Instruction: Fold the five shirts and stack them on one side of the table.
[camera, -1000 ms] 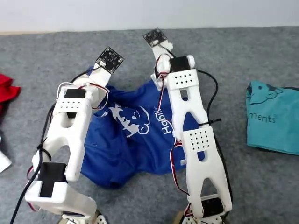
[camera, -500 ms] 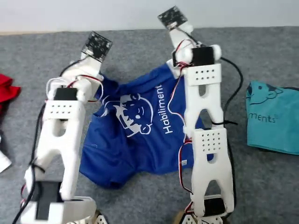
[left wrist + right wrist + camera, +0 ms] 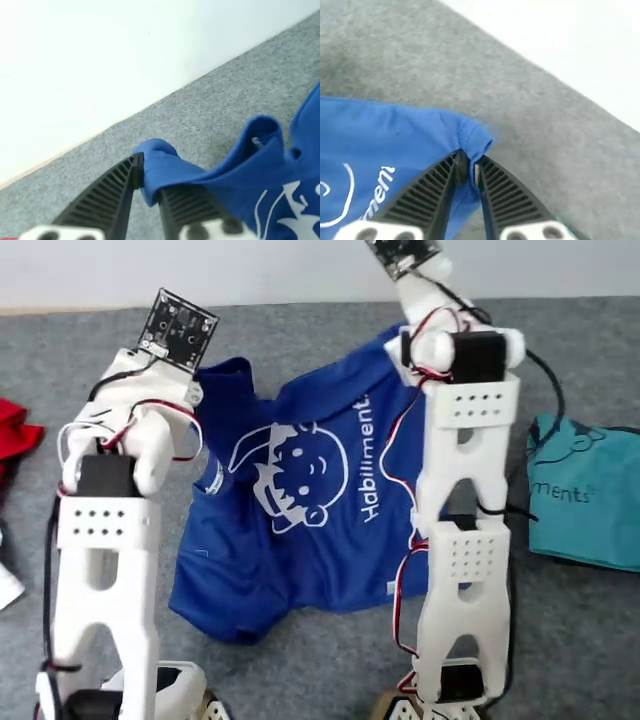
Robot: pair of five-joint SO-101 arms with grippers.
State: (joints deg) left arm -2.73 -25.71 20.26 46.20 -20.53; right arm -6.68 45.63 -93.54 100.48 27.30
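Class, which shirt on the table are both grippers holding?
The blue shirt, pinched at its far edge by the left gripper and right gripper; the teal shirt and red shirt lie untouched.

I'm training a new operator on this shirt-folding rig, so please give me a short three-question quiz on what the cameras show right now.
1. True or false: the left gripper is shut on an edge of the blue shirt.
2. What is the right gripper pinching? A) a red cloth B) the blue shirt C) nothing
3. Fill in: in the high view, the teal shirt lies off to the robot's ___.

Key: 1 true; 2 B; 3 right.
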